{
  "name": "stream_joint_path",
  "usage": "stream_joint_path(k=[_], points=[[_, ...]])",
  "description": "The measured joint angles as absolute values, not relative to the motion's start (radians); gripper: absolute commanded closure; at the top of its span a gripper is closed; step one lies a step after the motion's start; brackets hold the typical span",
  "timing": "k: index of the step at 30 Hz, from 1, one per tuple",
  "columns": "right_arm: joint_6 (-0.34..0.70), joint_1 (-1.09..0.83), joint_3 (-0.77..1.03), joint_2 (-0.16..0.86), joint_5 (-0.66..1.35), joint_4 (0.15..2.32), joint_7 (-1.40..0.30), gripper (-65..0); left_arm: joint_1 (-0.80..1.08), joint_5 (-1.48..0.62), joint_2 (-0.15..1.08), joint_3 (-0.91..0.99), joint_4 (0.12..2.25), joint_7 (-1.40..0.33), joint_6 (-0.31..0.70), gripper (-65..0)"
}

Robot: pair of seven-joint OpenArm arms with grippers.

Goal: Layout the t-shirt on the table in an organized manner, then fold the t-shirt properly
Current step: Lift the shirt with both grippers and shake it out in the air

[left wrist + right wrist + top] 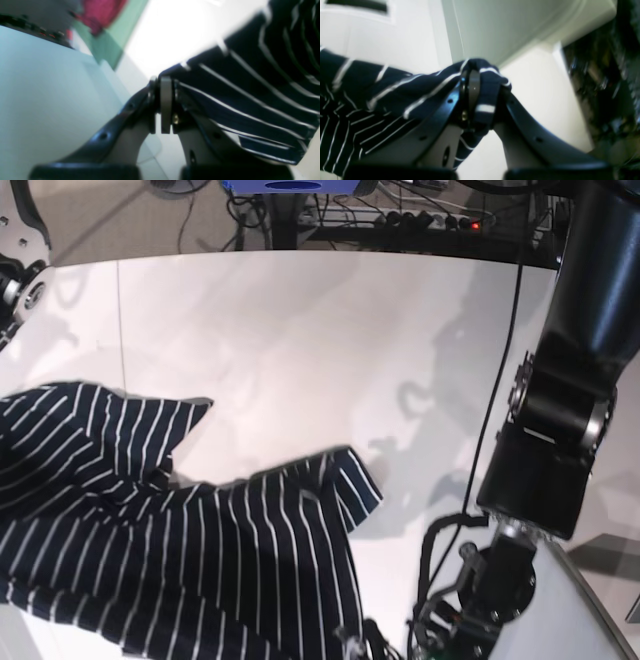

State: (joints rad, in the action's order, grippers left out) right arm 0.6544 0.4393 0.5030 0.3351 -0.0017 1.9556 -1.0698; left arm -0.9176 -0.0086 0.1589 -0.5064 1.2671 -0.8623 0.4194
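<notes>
The dark navy t-shirt (180, 550) with thin white stripes hangs crumpled over the front left of the white table (300, 330), one sleeve (350, 480) pointing right. In the left wrist view my left gripper (165, 100) is shut on an edge of the t-shirt (250, 95), which stretches away to the right. In the right wrist view my right gripper (477, 95) is shut on a bunched fold of the t-shirt (395, 95), which trails off to the left. In the base view the left arm (570, 400) stands at the right; the right gripper is out of view there.
A thin seam (120, 330) crosses the table at the left. Cables and a power strip (440, 220) lie behind the far edge. A red object (102, 12) shows off the table in the left wrist view. Dark clutter (602, 75) fills the right of the right wrist view.
</notes>
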Motion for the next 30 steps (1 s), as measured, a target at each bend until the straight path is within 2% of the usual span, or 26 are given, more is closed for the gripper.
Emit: stream_joint_path(k=[10, 14, 19, 24, 30], points=[[0.655, 0.634, 0.459, 0.341, -0.004, 1.933, -1.069, -2.3, -1.073, 0.000, 0.191, -0.322, 1.287, -0.864, 0.421, 0.0], [0.660, 0.681, 0.446, 0.342, -0.005, 1.935, -1.072, -2.3, -1.089, -0.012, 0.219, -0.327, 1.296, -0.858, 0.427, 0.0], [0.663, 0.733, 0.303, 0.412, -0.004, 1.935, -1.067, -2.3, -1.100, -0.012, 0.242, -0.329, 1.286, -0.866, 0.428, 0.0], [0.659, 0.778, 0.228, 0.435, 0.003, 1.934, -1.002, -2.3, -1.172, -0.009, 0.253, -0.329, 1.283, -0.864, 0.428, 0.0], [0.662, 0.858, 0.213, 0.463, 0.001, 1.821, -1.005, -2.3, -1.266, -0.013, 0.273, -0.329, 1.234, -0.850, 0.428, 0.0]])
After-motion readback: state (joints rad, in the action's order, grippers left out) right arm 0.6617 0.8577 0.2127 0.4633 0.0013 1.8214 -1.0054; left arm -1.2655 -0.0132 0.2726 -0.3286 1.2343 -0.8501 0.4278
